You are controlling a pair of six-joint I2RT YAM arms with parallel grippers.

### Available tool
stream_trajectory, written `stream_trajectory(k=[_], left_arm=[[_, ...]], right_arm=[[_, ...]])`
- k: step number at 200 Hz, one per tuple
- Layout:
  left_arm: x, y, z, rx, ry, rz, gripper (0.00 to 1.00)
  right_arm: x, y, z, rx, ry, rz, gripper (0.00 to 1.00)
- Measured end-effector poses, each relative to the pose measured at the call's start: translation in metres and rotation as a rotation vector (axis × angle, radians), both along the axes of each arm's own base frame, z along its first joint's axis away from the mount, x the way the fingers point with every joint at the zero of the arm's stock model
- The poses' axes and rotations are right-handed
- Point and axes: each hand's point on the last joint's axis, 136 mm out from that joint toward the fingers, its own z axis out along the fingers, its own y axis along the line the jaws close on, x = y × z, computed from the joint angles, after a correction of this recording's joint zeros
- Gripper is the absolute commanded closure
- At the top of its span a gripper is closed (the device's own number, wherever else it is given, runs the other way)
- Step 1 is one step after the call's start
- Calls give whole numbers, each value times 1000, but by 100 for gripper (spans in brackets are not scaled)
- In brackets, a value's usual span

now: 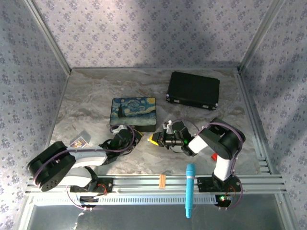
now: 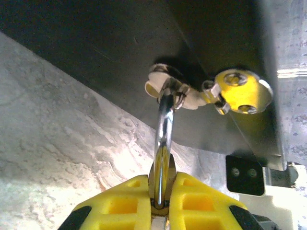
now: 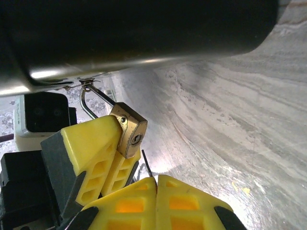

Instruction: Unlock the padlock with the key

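My left gripper [image 2: 162, 179] is shut on the brass padlock [image 3: 129, 132]. The padlock's silvery shackle [image 2: 164, 139] rises from between those yellow fingers. In the right wrist view the padlock sits at the tip of the left fingers [image 3: 93, 148], its keyhole facing my right gripper [image 3: 157, 179]. That gripper is shut on the key [image 3: 145, 164], of which a thin dark blade pokes out. The blade tip stands just below the keyhole and slightly apart from it. From above, the two grippers meet nose to nose, left gripper [image 1: 135, 138] and right gripper [image 1: 156, 139], in front of the tin.
The starry-night tin [image 1: 134, 113] lies just behind the grippers and looms dark above them in both wrist views. A black case [image 1: 193, 89] sits at the back right. A small card [image 1: 79, 141] lies at the left. A blue tool [image 1: 190, 189] rests on the front rail.
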Motion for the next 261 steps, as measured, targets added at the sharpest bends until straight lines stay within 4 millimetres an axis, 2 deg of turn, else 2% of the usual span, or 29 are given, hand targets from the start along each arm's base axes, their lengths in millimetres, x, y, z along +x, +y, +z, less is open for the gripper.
stream_trajectory(k=[41,98,149,185,261], left_arm=[[0,-1,1,-24,7,8,100],[-1,4,4,-47,-1,21,100],[-1,2,6,-68,-3,21,100],[-1,-1,6,-87,6,16,100],[0,1,7,-108,3,30,100]], right_arm=[[1,3,-5,19,20,-1,100],[5,6,7,67,5,-11,100],[8,10,1,86,20,-19,100],[10,12,4,112,15,-24,100],[4,1,-2,106,34,-57,100]])
